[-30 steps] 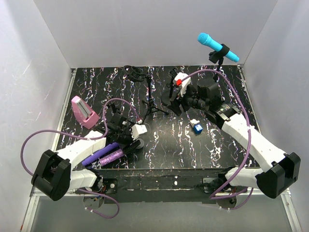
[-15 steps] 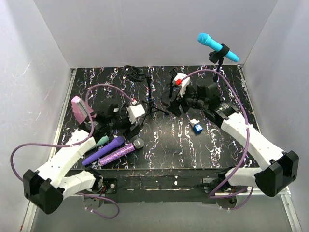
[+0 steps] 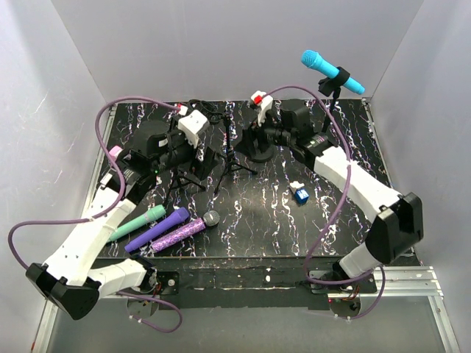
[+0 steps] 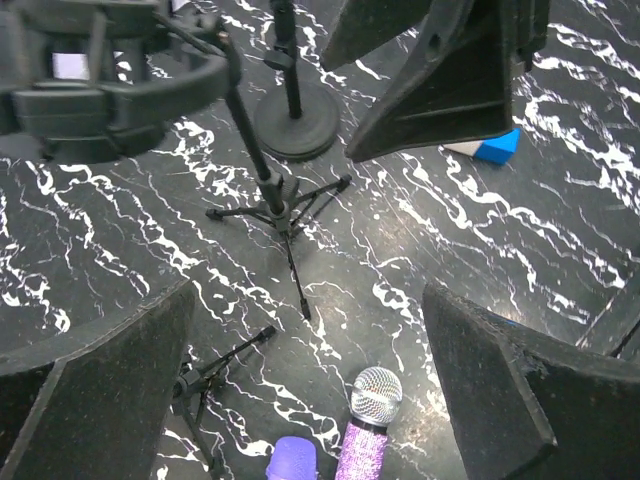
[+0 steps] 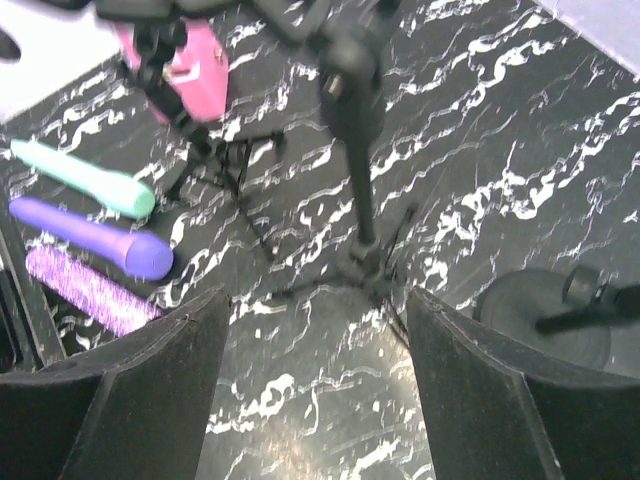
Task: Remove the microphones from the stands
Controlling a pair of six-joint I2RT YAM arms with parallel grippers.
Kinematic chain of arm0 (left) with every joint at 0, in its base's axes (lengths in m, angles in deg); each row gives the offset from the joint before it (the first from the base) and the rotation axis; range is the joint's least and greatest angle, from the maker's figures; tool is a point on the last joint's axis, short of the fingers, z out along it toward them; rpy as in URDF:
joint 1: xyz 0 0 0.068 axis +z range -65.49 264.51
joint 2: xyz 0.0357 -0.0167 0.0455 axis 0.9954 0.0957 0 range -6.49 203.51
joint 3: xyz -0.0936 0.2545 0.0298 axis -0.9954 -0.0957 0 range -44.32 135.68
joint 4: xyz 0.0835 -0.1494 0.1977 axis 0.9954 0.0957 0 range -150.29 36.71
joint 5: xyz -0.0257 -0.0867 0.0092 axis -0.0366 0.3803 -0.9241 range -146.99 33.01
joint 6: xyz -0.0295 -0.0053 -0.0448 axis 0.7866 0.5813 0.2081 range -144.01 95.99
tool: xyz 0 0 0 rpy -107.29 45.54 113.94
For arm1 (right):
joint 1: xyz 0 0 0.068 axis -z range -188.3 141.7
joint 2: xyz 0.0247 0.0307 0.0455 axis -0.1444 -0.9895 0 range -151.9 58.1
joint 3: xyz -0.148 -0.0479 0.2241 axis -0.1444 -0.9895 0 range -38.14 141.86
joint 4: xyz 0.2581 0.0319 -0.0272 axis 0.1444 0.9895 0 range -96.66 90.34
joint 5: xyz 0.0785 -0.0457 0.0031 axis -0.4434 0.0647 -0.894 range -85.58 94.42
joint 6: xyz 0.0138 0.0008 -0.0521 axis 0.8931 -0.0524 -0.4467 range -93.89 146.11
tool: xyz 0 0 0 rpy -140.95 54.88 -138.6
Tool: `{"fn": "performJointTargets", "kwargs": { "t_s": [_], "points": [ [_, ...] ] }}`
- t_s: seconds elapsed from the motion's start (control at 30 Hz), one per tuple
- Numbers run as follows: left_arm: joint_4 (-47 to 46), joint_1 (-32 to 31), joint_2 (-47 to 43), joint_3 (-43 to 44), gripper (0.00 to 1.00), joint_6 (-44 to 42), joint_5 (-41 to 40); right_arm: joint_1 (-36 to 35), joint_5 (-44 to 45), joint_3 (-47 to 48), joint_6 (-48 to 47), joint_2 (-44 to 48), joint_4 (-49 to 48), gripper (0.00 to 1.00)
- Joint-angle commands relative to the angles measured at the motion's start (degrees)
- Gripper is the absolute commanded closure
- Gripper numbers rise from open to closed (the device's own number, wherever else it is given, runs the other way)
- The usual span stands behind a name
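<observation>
A blue microphone (image 3: 331,71) sits clipped in a tall black stand (image 3: 335,94) at the back right, seen only in the top view. My left gripper (image 3: 204,162) is raised over the table's left middle, open and empty (image 4: 308,300). My right gripper (image 3: 246,141) is open and empty (image 5: 318,300), hovering near an empty black tripod stand (image 3: 229,151), well left of the blue microphone. That tripod also shows in the left wrist view (image 4: 272,190) and the right wrist view (image 5: 360,200).
Green (image 3: 136,222), purple (image 3: 156,229) and glittery purple (image 3: 184,231) microphones lie at the front left. A pink object (image 3: 116,156) stands at the left. A small blue box (image 3: 300,194) lies right of centre. A round stand base (image 4: 295,120) sits behind the tripod.
My left arm has risen from the microphones at the front left and moved back toward the tripod. My right gripper has shifted back and to the left. The blue microphone has not moved.
</observation>
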Motion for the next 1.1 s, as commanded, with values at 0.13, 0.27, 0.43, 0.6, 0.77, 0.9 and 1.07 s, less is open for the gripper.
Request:
{"fn": "performJointTargets", "kwargs": {
  "t_s": [0.13, 0.27, 0.43, 0.6, 0.77, 0.9, 1.07],
  "points": [
    [-1.3, 0.6, 2.4, 7.0, 0.02, 2.0, -11.8, -0.5, -1.0, 12.0, 4.7, -10.3, -9.1, 0.23],
    [-4.1, 0.6, 4.1, 8.5, 0.02, -4.1, -15.7, -0.9, -1.3, 16.7, 5.6, -14.7, -11.1, 0.25],
    [-7.7, 0.5, 6.3, 9.5, 0.02, -11.2, -14.5, -1.0, -2.9, 21.5, 3.7, -19.0, -10.0, 0.45],
    [-6.9, 0.9, 7.8, 11.4, 0.02, -30.2, -7.6, -0.2, -10.7, 24.1, -0.3, -20.7, -6.6, 0.75],
    [-0.5, 1.5, 8.4, 15.0, 0.02, -45.2, -1.3, 1.3, -21.6, 24.0, -1.5, -20.5, -4.5, 0.83],
    [4.4, 1.5, 8.8, 16.7, 0.05, -54.8, 1.9, 1.4, -26.0, 24.1, -4.7, -20.3, -1.8, 0.87],
    [8.8, 1.5, 10.2, 19.9, 0.13, -58.9, 6.9, 1.3, -27.6, 23.9, -6.8, -20.0, 0.2, 0.87]
  ]
}}
